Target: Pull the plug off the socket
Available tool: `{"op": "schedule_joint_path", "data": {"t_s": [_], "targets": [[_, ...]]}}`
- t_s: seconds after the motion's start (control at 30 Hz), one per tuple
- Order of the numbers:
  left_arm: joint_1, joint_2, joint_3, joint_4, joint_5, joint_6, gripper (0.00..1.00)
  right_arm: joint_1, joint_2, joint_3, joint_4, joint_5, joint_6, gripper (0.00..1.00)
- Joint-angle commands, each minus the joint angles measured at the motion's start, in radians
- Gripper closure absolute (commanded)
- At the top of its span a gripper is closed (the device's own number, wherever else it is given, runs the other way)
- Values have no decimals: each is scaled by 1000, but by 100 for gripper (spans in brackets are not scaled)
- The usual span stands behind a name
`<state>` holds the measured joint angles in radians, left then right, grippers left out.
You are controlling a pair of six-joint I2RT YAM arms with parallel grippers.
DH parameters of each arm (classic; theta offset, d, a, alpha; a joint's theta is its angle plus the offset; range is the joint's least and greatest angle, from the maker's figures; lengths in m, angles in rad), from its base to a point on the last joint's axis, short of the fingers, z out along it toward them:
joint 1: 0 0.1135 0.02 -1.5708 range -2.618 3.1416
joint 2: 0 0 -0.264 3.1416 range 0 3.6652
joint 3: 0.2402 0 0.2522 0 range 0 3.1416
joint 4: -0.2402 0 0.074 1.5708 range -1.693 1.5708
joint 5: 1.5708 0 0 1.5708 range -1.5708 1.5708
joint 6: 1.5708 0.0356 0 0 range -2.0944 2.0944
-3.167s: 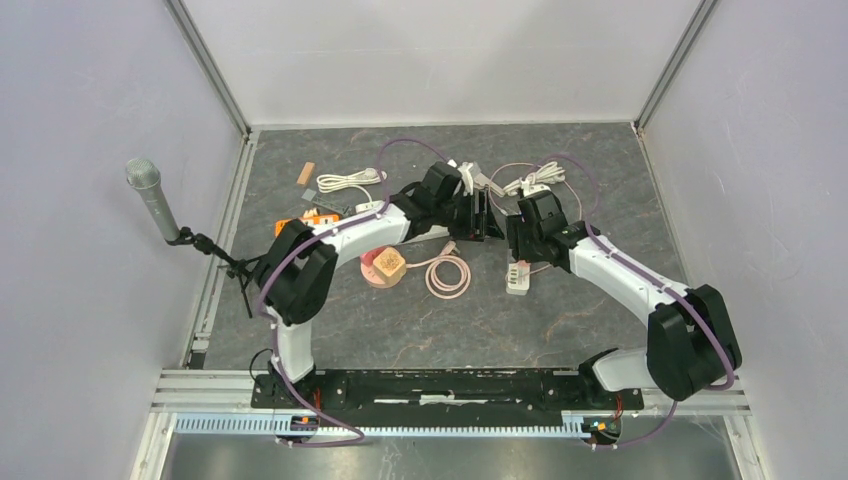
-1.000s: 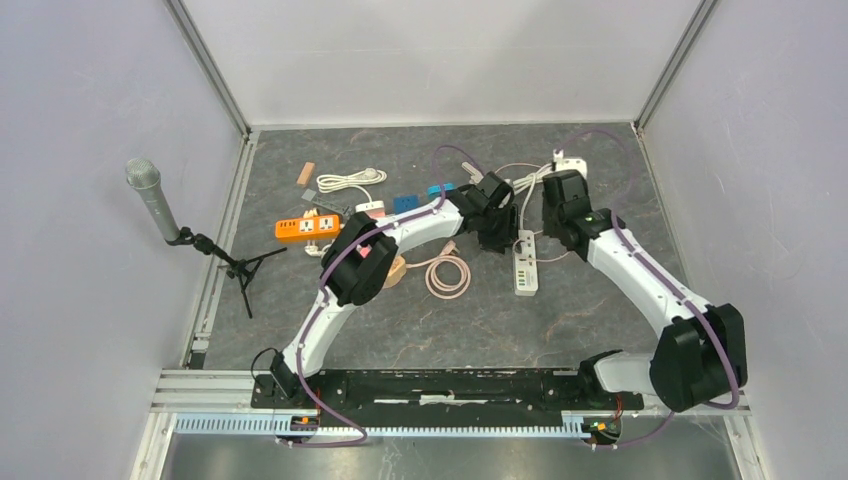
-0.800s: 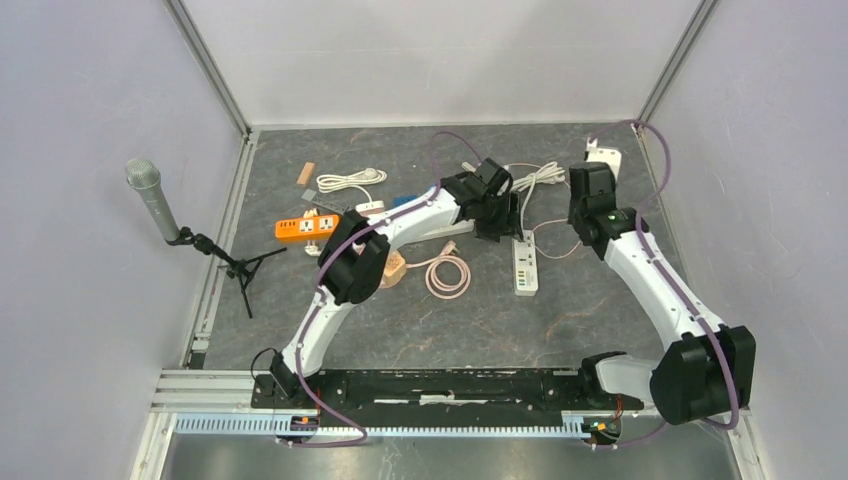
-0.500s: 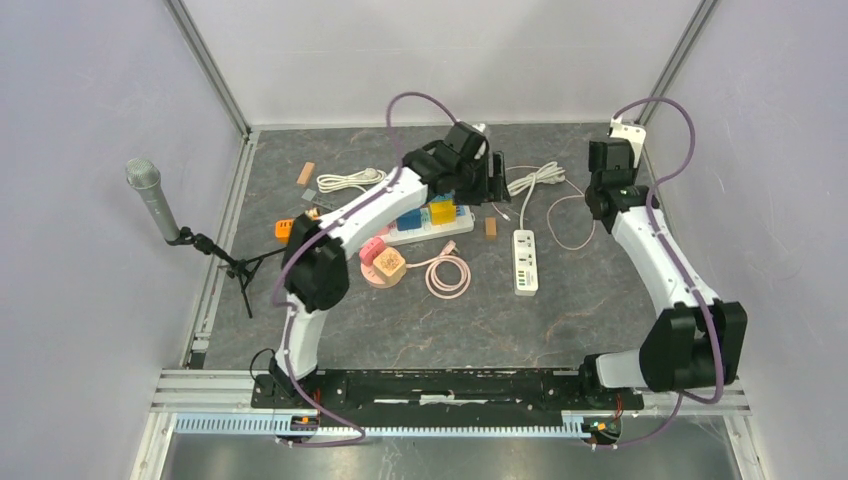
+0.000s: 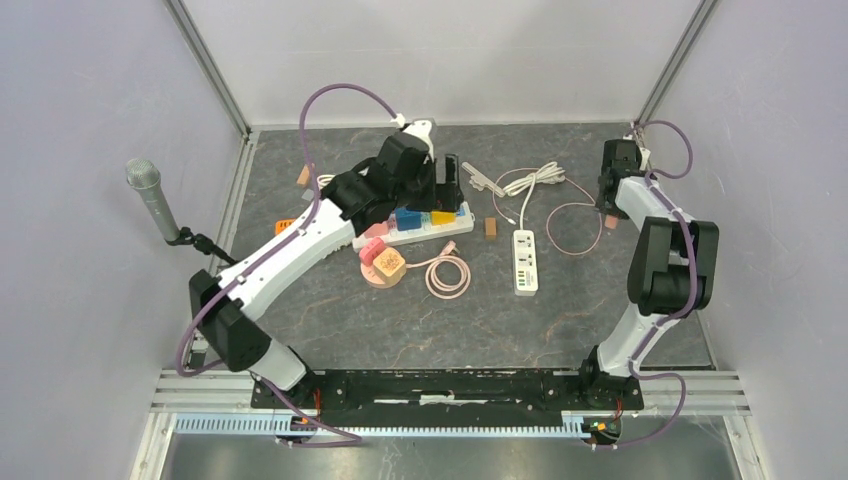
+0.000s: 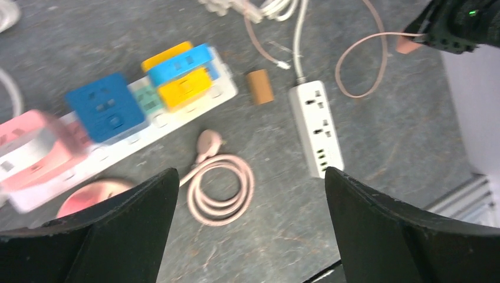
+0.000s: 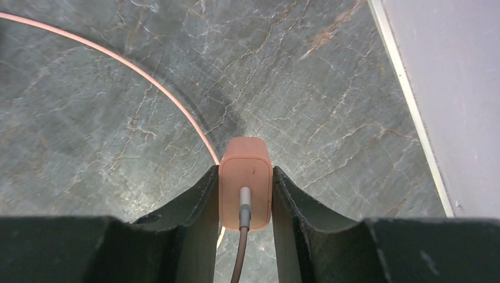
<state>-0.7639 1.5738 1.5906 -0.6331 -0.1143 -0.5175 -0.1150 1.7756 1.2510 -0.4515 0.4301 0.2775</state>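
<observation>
Plainly, the right claw (image 7: 244, 180) pinches the pink plug (image 7: 245, 156) by its flat sides. It's a small, light, hard block with a thin, limp cord (image 7: 118, 56). The plug sits well apart from the white socket strip (image 5: 524, 262), close by the table edge (image 7: 407, 100) and wall (image 7: 466, 88) — free room lies leftward. The left claw (image 6: 250, 172) gapes wide, empty.

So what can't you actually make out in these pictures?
- Orange plastic item: top view, only a corner shows past the left arm.
- Salmon-pink plastic charger plug: right wrist view, clamped in the right end effector, its prong end turned away.
- Pink round disc: left wrist view, blurred, half hidden by a black finger of the left end effector.
</observation>
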Motion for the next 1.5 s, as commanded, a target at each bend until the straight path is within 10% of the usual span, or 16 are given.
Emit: {"op": "schedule_joint_path", "data": {"t_s": [0.0, 0.27, 0.43, 0.93, 1.2, 1.47], "targets": [[4, -133, -106, 14, -180, 76, 0, -25, 47, 62, 1, -69, 33, 74], [46, -323, -276, 110, -218, 143, 0, -45, 71, 126, -45, -132, -11, 22], [78, -358, -288, 81, -219, 159, 0, -45, -3, 161, -52, -181, -40, 13], [152, -458, -432, 165, -88, 80, 0, 106, -463, -233, 212, -793, -27, 16], [156, -473, -495, 204, -65, 57, 0, 497, -481, -506, 439, -794, 164, 25], [166, -441, -506, 164, -176, 13, 0, 728, -341, -404, 478, -706, 143, 26]]}}
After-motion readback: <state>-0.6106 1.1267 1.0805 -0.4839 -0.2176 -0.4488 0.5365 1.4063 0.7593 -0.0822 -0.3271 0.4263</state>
